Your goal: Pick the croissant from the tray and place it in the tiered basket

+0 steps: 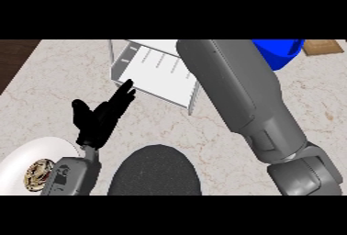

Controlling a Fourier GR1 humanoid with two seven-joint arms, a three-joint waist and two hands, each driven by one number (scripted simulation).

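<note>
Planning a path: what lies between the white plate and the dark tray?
Head view: only the left forearm lies between the white plate and the dark tray.

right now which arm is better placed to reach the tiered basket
Right, probably: the right forearm lies across the tiered basket, its hand out of view. The left hand is open beside the basket's left edge.

Bare tabletop [54, 82] lies open toward the left edge. The right forearm [237, 82] crosses the right side of the white basket [156, 69], with a blue container [278, 50] beside it at the far edge.
</note>
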